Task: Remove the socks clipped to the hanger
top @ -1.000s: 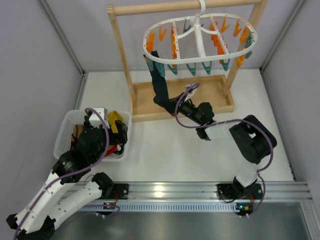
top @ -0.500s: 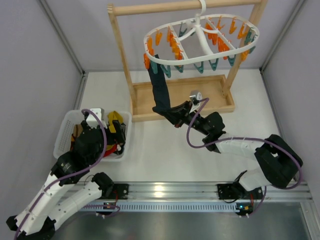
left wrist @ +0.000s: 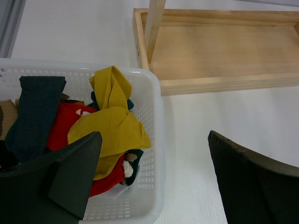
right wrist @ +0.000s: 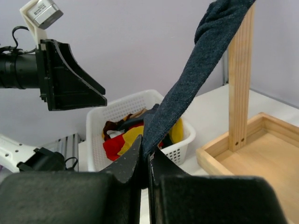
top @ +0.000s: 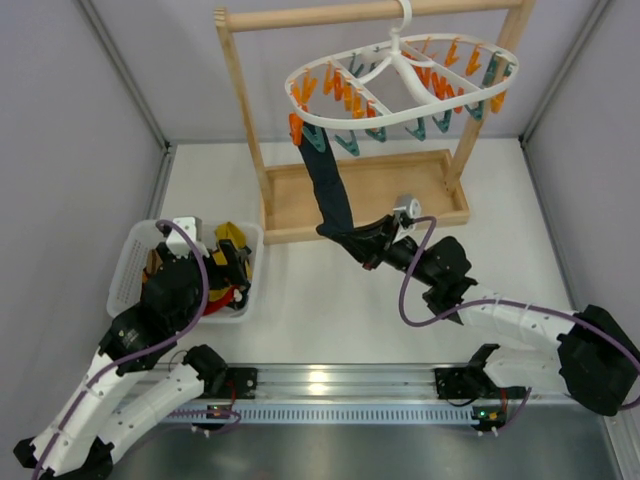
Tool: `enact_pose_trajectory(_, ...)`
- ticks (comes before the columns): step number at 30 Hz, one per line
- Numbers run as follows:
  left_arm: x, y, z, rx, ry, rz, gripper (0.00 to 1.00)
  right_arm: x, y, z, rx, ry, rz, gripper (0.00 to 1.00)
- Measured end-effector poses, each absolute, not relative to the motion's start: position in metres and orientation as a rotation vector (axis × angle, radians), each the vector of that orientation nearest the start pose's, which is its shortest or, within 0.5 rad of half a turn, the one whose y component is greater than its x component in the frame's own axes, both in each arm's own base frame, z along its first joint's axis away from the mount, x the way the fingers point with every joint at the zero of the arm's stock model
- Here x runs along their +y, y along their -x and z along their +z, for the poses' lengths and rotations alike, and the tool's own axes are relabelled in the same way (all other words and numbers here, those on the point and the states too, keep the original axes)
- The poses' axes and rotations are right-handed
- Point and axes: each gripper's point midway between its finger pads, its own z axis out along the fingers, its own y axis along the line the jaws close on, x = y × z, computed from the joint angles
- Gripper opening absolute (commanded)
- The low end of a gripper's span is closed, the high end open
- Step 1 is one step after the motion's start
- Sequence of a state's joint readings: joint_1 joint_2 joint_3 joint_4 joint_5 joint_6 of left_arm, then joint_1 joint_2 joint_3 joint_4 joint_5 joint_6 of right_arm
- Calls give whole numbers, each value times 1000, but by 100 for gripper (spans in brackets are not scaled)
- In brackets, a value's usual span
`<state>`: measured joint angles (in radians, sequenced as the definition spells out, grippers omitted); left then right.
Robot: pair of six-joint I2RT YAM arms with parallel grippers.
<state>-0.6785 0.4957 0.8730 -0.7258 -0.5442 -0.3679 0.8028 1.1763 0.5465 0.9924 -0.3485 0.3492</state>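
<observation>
Step in hand, as I judge it: freeing the dark sock (top: 328, 190) from the clip (top: 303, 135) at the left end of the hanger (top: 397, 62). The sock runs taut from that clip down to the right claw (top: 365, 245), and the hanger hangs tilted toward the pull. A steady draw in line with the sock, down and toward the near counter edge, should slip it out. A sideways yank risks swinging the hanger off the wooden rack (top: 243, 120). The right claw is pinched fully closed on the sock's lower end. The left claw (left wrist: 154, 144) gapes at its widest, holding nothing, above the basket (left wrist: 158, 107) where other socks (left wrist: 110, 121) lie, yellow and red among them
</observation>
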Motion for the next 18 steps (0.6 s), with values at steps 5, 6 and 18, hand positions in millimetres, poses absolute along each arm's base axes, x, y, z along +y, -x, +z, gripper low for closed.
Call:
enact_pose_trajectory(5, -60, -202, 272, 1859, 87, -200, 99, 318, -218, 303, 1207, 607, 1121, 0)
enact_pose_trajectory(6, -60, -202, 272, 1857, 92, -202, 99, 317, -220, 301, 1216, 608, 1108, 0)
enact_pose_trajectory(18, -54, -203, 273, 1852, 116, -190, 99, 304, -280, 271, 1363, 604, 1059, 0)
